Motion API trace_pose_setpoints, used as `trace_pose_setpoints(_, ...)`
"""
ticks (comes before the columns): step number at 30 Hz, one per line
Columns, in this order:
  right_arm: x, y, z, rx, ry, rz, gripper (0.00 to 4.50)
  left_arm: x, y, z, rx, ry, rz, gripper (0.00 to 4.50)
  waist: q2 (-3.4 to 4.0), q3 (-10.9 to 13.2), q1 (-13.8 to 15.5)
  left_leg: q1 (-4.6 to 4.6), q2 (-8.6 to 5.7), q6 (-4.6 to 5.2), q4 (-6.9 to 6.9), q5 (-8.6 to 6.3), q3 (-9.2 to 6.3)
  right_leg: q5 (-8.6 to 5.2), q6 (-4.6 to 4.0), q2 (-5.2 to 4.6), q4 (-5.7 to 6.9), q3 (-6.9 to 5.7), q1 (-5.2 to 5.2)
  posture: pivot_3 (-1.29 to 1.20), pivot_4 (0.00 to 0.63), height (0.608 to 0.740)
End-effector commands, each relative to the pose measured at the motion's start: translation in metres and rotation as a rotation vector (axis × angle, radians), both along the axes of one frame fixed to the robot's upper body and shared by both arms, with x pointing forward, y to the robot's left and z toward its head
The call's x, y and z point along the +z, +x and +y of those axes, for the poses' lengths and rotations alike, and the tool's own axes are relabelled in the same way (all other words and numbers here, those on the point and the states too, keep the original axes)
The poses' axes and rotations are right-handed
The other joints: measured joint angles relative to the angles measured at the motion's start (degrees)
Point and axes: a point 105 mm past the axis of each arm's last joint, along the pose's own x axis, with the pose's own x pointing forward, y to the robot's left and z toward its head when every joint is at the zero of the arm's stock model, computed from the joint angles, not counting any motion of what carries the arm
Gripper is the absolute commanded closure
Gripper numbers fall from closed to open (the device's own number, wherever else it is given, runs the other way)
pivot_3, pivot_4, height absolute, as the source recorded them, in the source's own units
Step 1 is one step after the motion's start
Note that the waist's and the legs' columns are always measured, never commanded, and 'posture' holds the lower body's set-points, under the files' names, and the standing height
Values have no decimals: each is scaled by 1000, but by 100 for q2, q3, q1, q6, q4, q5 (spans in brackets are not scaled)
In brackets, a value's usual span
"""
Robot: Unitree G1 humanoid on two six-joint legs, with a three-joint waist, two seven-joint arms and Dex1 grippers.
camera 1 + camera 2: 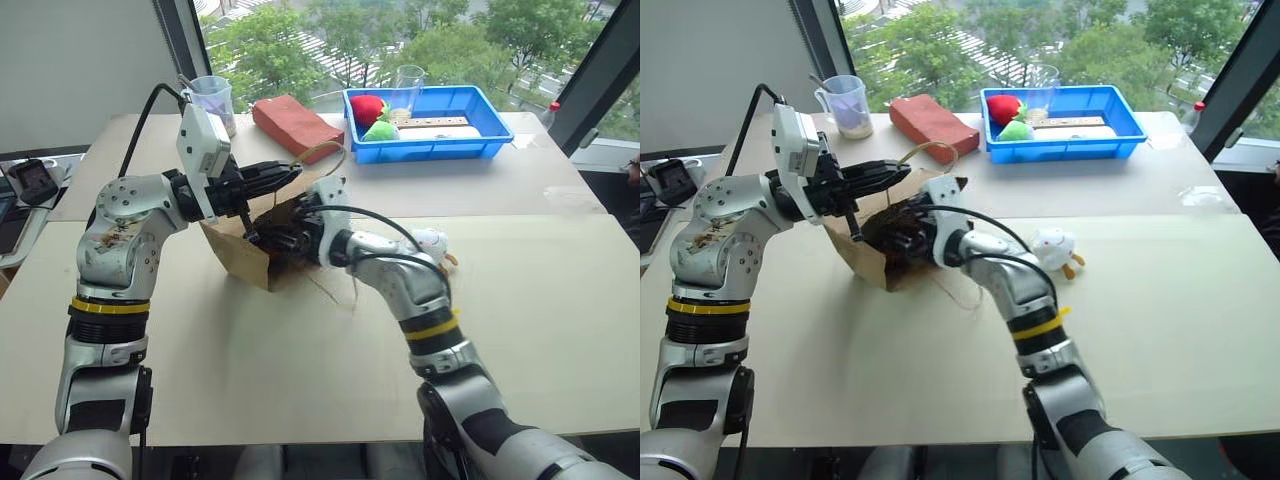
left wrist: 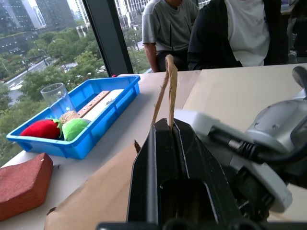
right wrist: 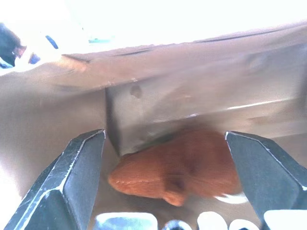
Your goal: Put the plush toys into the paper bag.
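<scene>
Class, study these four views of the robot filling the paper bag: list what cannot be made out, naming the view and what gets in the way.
- Head views: the paper bag's inside, hidden by its wall and the right gripper.
- Right wrist view: the brown plush toy's face, blurred; its right side is partly hidden by a gripper finger.
- Left eye view: the white plush toy, mostly behind the right forearm.
- Left wrist view: what the left gripper pinches besides the cord handle, hidden by its fingers.

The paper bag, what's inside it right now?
Inside the paper bag lies the brown plush toy, between the open fingers of the right pincer, which is pushed into the bag's mouth. The bag's walls and the arm hide the rest of the inside.
</scene>
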Motion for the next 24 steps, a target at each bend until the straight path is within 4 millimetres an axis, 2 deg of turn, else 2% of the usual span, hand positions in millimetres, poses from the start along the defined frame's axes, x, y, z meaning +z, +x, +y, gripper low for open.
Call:
trace_pose_setpoints(1, 25, -18, -20, 30, 22, -106, 14, 10, -5, 3, 2, -2, -49, 4500, 0, 0, -2, -1, 0, 5, 0, -3, 0, 0, 0, 0, -1, 0, -1, 0, 150, 740)
trace_pose_setpoints(5, 28, -28, -59, -47, -29, -153, 14, 9, -5, 5, 6, 0, -49, 4500, 0, 0, -4, 0, 0, 10, 0, -6, 1, 0, 0, 0, 0, 1, -1, 0, 150, 740)
trace_pose_setpoints(7, 22, -28, -86, -138, -109, -178, 14, 9, -5, 6, 8, 3, -48, 4500, -1, 0, 3, 1, 0, 13, 1, -8, 1, 0, 0, 0, -1, 1, 2, 0, 150, 740)
trace_pose_setpoints(11, 6, -15, -146, -390, -234, -184, 14, 7, -5, 7, 7, 8, -45, 4500, -2, 0, 36, 1, -1, 16, 3, -9, 2, 0, 0, 0, -8, 1, 10, 0, 150, 740)
trace_pose_setpoints(14, -6, -4, -180, -541, -296, -174, 14, 7, -5, 6, 5, 9, -46, 4500, -2, 1, 38, 0, -1, 15, 7, -9, 7, 0, 0, 0, -8, 3, 10, 0, 150, 740)
trace_pose_setpoints(18, -18, 11, -202, -650, -337, -149, 14, 7, -5, 4, -2, 12, -49, 4500, -2, 1, 8, 4, 0, 16, 6, -9, 10, 0, 0, 0, -8, 6, 9, 0, 150, 740)
trace_pose_setpoints(24, -49, 20, -206, -650, -280, -1, 14, 10, -5, 5, -4, 21, -57, 4500, -2, 0, 6, 3, 0, 16, 6, -9, 10, 0, 0, 0, -8, 6, 10, 0, 150, 740)
